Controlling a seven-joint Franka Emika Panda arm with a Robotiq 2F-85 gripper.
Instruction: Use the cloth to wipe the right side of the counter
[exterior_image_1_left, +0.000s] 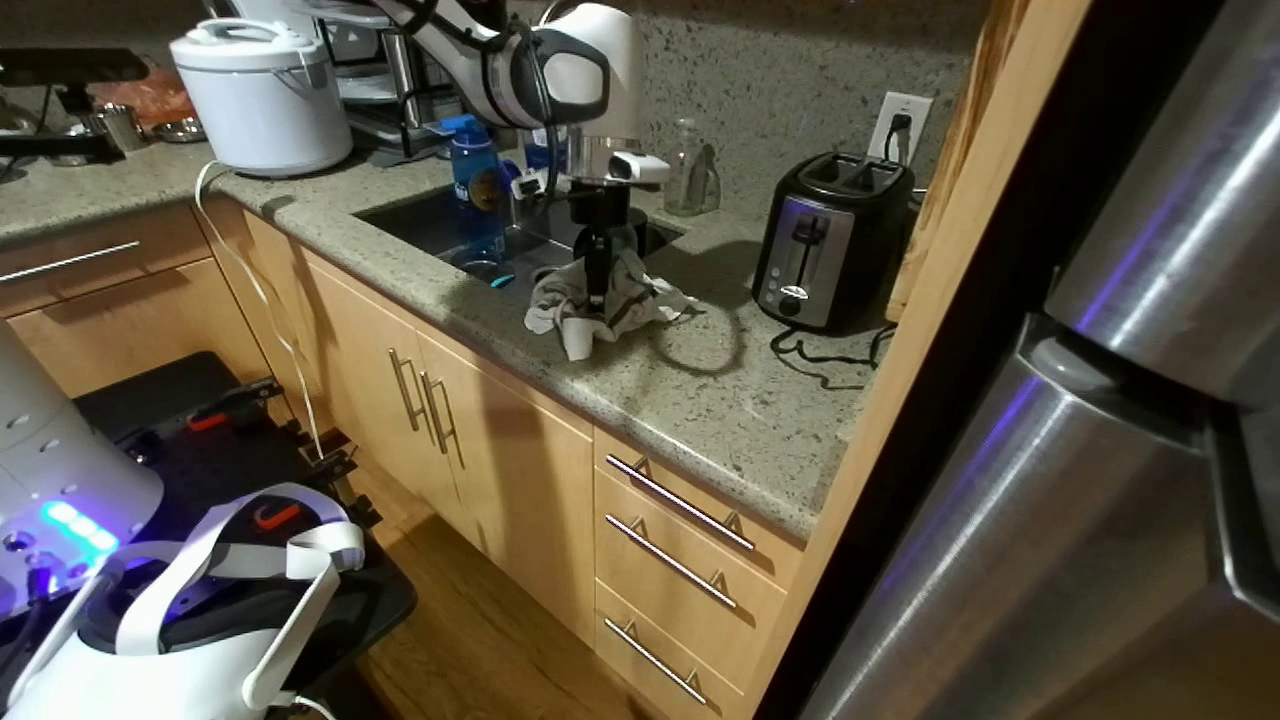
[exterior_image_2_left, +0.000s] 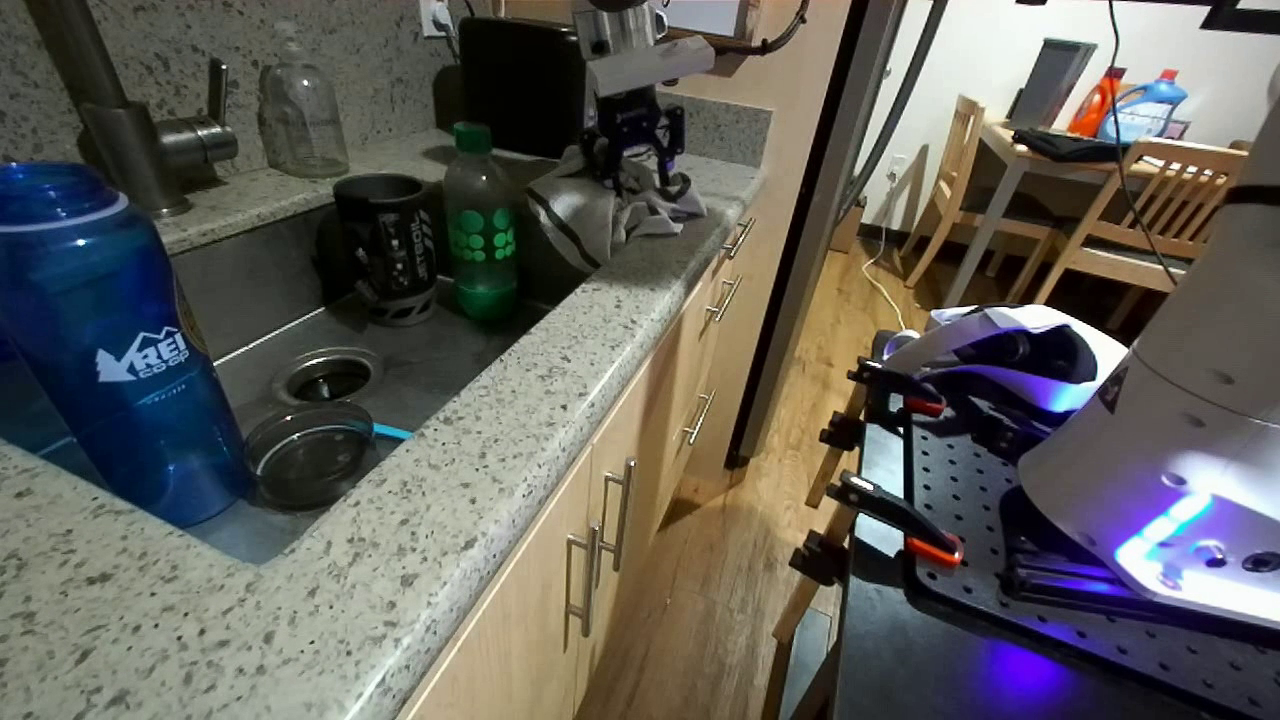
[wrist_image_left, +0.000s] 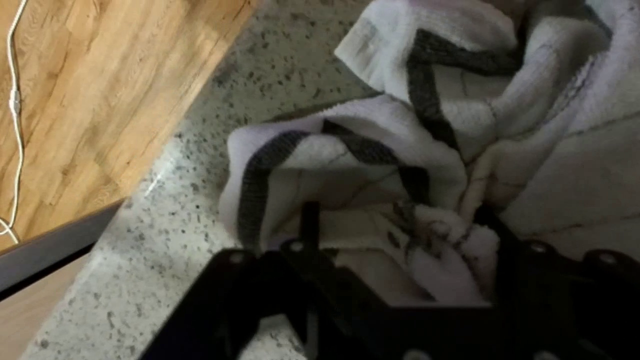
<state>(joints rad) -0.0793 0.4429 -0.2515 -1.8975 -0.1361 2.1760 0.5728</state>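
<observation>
The cloth, white with dark stripes, lies crumpled on the counter (exterior_image_1_left: 720, 420) beside the sink's right end in an exterior view (exterior_image_1_left: 635, 290). It also shows in an exterior view with an edge hanging over the sink (exterior_image_2_left: 578, 215). In the wrist view the cloth (wrist_image_left: 565, 165) fills the right and middle. My gripper (exterior_image_1_left: 597, 300) points down into the cloth. Its fingers stand apart in an exterior view (exterior_image_2_left: 638, 182). In the wrist view my gripper (wrist_image_left: 400, 220) is open, with bunched cloth between and around its fingers. The fingertips are partly hidden by folds.
A black toaster (exterior_image_1_left: 835, 240) with a loose cord stands to the right of the cloth. A sink (exterior_image_2_left: 250, 270) holds a blue bottle (exterior_image_2_left: 110, 340), a black mug (exterior_image_2_left: 388, 240) and a green-capped bottle (exterior_image_2_left: 480, 220). A clear bottle (exterior_image_1_left: 688, 170) stands behind. The counter's front edge is close.
</observation>
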